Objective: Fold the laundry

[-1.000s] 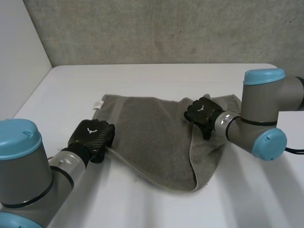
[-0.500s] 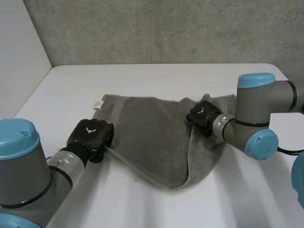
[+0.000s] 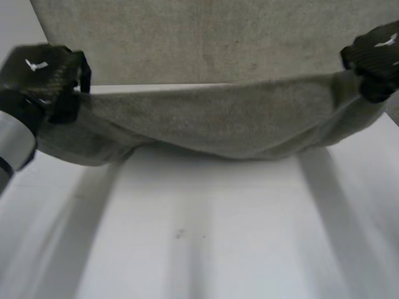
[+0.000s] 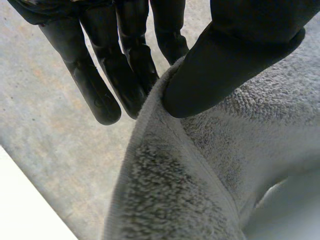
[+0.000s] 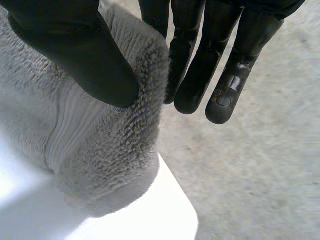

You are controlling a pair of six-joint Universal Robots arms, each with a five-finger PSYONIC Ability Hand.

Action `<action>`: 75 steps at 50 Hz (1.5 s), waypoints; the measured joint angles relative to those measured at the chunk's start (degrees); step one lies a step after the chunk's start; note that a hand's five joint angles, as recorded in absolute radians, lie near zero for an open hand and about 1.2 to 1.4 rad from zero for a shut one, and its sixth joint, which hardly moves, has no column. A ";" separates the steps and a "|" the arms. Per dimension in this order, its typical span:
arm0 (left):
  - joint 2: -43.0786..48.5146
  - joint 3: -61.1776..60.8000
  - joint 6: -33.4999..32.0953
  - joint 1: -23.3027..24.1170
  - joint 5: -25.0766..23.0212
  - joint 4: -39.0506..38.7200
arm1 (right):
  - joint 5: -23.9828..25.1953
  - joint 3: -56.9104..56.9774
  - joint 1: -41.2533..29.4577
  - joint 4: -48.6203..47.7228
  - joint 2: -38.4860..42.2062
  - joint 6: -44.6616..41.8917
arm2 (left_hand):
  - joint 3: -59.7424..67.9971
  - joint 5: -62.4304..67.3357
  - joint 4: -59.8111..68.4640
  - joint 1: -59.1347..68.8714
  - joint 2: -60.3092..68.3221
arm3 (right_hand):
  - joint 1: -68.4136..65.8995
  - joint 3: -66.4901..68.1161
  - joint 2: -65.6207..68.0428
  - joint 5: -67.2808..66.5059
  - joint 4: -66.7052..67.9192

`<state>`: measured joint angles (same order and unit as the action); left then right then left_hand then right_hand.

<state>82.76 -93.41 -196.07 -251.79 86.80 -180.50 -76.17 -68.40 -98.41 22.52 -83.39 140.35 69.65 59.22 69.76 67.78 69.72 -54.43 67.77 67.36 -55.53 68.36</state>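
Note:
A grey towel (image 3: 212,121) hangs stretched in the air above the white table (image 3: 206,224), sagging in its middle. My left hand (image 3: 43,78) is raised at one end of it. In the left wrist view the thumb (image 4: 235,55) pinches the towel's hemmed edge (image 4: 165,165) against straight fingers (image 4: 125,55). My right hand (image 3: 373,59) holds the other end up high. In the right wrist view its thumb (image 5: 75,50) presses the towel's corner (image 5: 110,145) against the fingers (image 5: 200,65).
A grey concrete wall (image 3: 206,37) rises behind the table. The table's far edge runs just behind the hanging towel. In the right wrist view a table corner (image 5: 170,210) lies below the hand, with grey floor (image 5: 270,165) beyond.
Both hands have risen from the table and moved apart, lifting the towel off the surface and stretching it out. The right hand closed on its corner.

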 measured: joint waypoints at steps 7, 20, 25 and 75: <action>-1.06 9.88 -6.27 -0.28 -0.89 14.76 | 3.59 0.79 3.43 8.65 -9.04 -5.97 | 0.00 0.00 0.00 0.00 0.00 | 0.00 0.00 0.00 -0.11 0.00; 15.78 13.05 -13.73 1.18 -1.37 22.23 | 2.95 -2.75 2.42 15.88 7.37 -14.40 | 0.00 0.06 0.00 0.30 0.00 | 0.00 0.00 0.00 -0.38 0.00; 27.07 17.48 -15.48 1.78 -1.16 22.50 | -1.94 0.56 -0.32 14.62 15.69 -15.26 | 0.00 0.06 0.00 0.30 0.00 | 0.00 0.00 0.00 -0.40 0.00; 29.15 -6.90 -11.53 0.59 0.77 -12.82 | 2.59 -28.53 -2.90 -22.23 13.80 -12.58 | 0.04 0.25 0.01 0.41 0.04 | 0.00 0.00 0.00 -0.74 0.01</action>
<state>111.90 -100.31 -207.60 -251.19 87.57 -193.31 -73.59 -96.93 -101.31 0.29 -69.60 127.77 69.69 59.47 69.77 68.19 69.76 -54.43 67.77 67.36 -56.27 68.37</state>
